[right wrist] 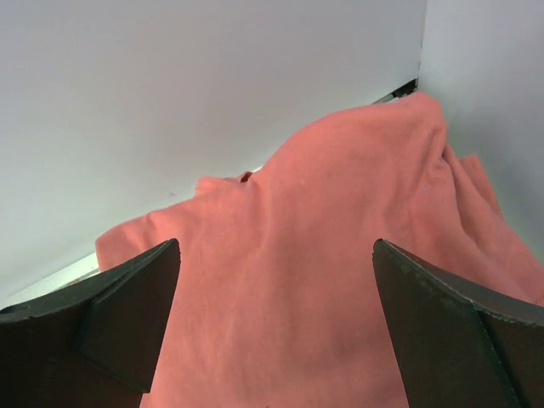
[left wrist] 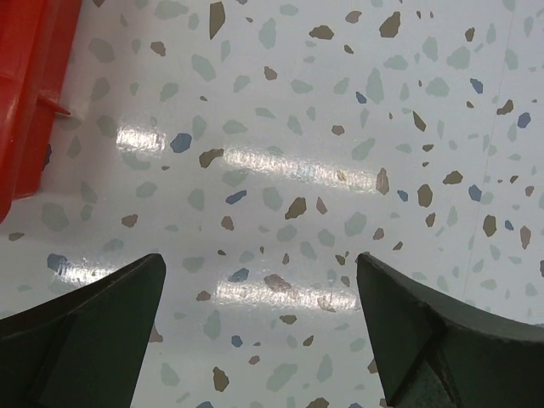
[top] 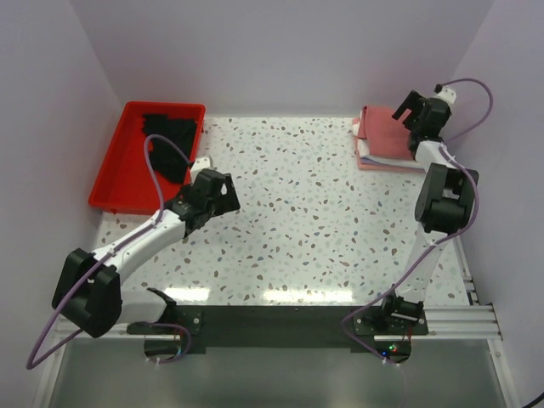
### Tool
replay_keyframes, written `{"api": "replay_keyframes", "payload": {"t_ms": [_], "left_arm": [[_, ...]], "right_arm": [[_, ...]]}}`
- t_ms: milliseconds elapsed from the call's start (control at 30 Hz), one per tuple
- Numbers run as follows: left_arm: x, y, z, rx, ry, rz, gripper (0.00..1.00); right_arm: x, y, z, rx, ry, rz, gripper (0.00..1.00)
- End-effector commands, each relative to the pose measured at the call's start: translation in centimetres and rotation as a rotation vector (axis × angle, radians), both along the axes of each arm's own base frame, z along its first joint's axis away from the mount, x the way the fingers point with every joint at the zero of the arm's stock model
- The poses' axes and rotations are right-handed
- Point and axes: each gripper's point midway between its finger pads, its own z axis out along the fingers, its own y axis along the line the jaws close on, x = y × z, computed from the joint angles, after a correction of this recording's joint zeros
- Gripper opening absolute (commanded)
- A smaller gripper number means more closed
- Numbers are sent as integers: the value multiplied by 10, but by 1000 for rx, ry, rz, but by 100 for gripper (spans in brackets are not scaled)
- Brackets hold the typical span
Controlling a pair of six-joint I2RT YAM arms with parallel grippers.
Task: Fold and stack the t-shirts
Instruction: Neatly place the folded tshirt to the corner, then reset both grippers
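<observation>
A black t-shirt (top: 172,136) lies crumpled in the red tray (top: 115,174) at the back left. In the back right corner sits a folded stack with a dusty-rose t-shirt (top: 382,134) on top and white and pinkish edges (top: 367,158) showing under it. My right gripper (top: 406,109) hovers open over that stack. In the right wrist view the rose cloth (right wrist: 340,212) fills the space under the open right gripper (right wrist: 276,248), not pinched. My left gripper (top: 228,197) is open over bare table just right of the tray, and the left wrist view shows nothing between the left gripper (left wrist: 261,263) fingers.
The red tray's rim (left wrist: 30,85) shows at the left edge of the left wrist view. Lilac walls enclose the speckled white table (top: 306,221) on the left, back and right, and the stack sits tight in the back right corner.
</observation>
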Motion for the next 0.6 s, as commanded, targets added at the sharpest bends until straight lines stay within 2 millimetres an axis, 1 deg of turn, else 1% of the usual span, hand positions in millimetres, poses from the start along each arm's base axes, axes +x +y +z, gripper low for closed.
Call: {"api": "replay_keyframes", "payload": {"t_ms": [0, 67, 100, 167, 200, 233, 267, 300, 333, 367, 400, 433, 467, 500, 533, 567], "left_arm": [[4, 0, 18, -52, -64, 23, 100], [2, 1, 22, -55, -73, 25, 100], [2, 3, 24, -52, -78, 31, 100], [0, 6, 33, -56, -99, 37, 100], [-1, 8, 37, -56, -111, 46, 100], [-2, 10, 40, -57, -118, 50, 100], [-4, 12, 49, -70, -144, 54, 100], [-6, 15, 51, -71, -155, 66, 100], [-8, 17, 55, -77, -168, 74, 100], [-11, 20, 66, -96, -202, 79, 100], [-14, 23, 67, -95, -213, 90, 100], [-16, 26, 71, -99, -227, 96, 100], [-20, 31, 81, -108, -260, 105, 100], [-23, 38, 83, -99, -270, 132, 100], [-25, 42, 88, -100, -287, 148, 100], [-30, 48, 97, -116, -322, 166, 100]], "right_arm": [[-14, 7, 61, -23, -169, -14, 99], [-21, 15, 63, -10, -169, 7, 99], [-31, 19, 67, -14, -173, 9, 99], [-42, 35, 79, -21, -194, 30, 99], [-51, 39, 74, -46, -177, 32, 99], [-62, 52, 99, -60, -203, 36, 99], [-71, 59, 96, -65, -159, 35, 99], [-83, 65, 96, -82, -132, 38, 99], [-95, 84, 118, -97, -154, 59, 99], [-105, 93, 125, -116, -140, 72, 99], [-119, 102, 114, -122, -60, 75, 99], [-135, 122, 133, -128, -78, 101, 99], [-145, 132, 138, -131, -67, 124, 99], [-160, 139, 128, -125, -14, 145, 99], [-176, 147, 127, -110, 8, 158, 99], [-199, 149, 144, -82, -29, 163, 99]]}}
